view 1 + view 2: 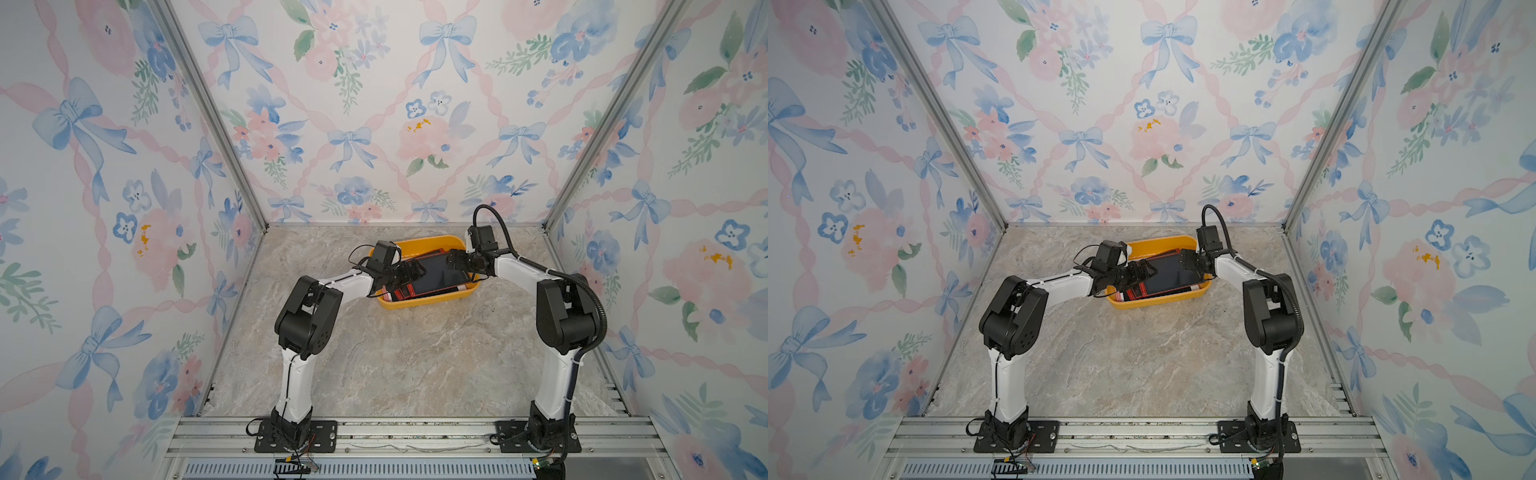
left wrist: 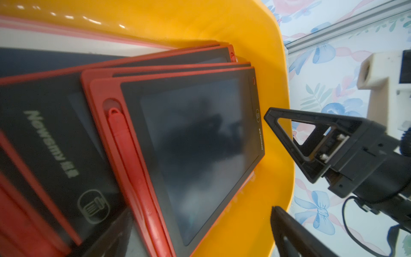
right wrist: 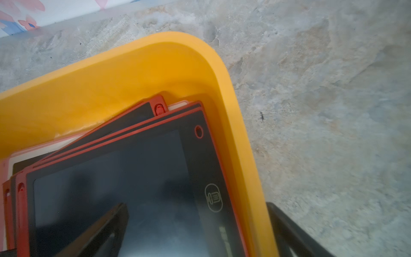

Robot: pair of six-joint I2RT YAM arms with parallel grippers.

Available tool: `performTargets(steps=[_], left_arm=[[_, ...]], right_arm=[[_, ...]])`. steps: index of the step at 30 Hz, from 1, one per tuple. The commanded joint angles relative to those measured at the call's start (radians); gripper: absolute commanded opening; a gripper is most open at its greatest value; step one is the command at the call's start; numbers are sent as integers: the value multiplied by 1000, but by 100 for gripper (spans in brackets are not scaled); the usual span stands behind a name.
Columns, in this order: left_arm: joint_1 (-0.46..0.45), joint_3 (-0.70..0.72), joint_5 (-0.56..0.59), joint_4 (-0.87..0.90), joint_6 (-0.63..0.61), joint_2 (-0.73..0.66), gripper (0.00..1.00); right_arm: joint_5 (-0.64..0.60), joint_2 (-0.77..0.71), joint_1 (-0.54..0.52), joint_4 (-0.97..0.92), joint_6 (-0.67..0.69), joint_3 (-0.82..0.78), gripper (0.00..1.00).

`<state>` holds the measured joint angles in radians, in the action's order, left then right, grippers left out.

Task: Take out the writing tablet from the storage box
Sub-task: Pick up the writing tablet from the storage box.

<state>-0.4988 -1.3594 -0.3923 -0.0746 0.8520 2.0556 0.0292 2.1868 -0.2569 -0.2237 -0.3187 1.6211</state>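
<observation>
While both arms reach over the box (image 1: 419, 242), which sits toward the table's (image 1: 415, 361) far edge, nothing is yet lifted.

Left gripper (image 1: 411, 273): jaws spread wide and empty, poised above the box's left edge, over the left end of the stack (image 2: 55, 138).

Stack: several red-framed tablets lying fanned and askew inside the box, the visible screens facing up.

Tablet (image 1: 436, 272): the topmost, resting slanted on the others. A red stylus (image 2: 125, 155) is clipped along one short side, and the right end lies close against the box's right wall.

Right gripper (image 3: 196, 204): jaws likewise wide apart, gripping nothing. In the right wrist view one finger (image 3: 109, 227) hangs over the screen while the other lies outside the rim, above bare table. The jaws thus straddle the box's right wall.

Hazards, as judged:
- Closing from this pose would probably pinch wall and tablet together, and a lift would then drag the whole box.
- Because the frames overlap closely, a finger sliding under the top edge may catch two tablets at once.
- The glossy screen offers little friction, so a shallow bite on the right end could slip and drop the tablet back.

Whether the left fingers touch the stack cannot be told.
</observation>
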Motion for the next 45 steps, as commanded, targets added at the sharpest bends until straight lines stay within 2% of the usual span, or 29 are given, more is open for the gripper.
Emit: performTargets(steps=[1, 6, 14, 23, 30, 34, 40, 45], left_arm=[[-17, -20, -64, -59, 24, -9, 98], [-28, -12, -120, -160, 57, -7, 98], [-43, 37, -147, -280, 101, -40, 98], [-35, 86, -106, -281, 104, -51, 97], [20, 85, -38, -172, -13, -88, 97], [59, 59, -82, -172, -41, -74, 94], [66, -10, -188, -167, -70, -12, 88], [91, -27, -218, -145, -101, 6, 87]], right_arm=[[66, 21, -23, 20, -35, -21, 97], [98, 13, -38, 44, -48, -43, 97], [101, 15, -59, 36, -45, -35, 97], [81, -9, -59, 27, -38, -41, 97], [69, -16, -52, 13, -31, -41, 97], [69, -9, -54, 6, -38, -39, 97], [56, -7, -64, -13, -38, -29, 97], [36, 0, -76, -48, -24, -5, 97]])
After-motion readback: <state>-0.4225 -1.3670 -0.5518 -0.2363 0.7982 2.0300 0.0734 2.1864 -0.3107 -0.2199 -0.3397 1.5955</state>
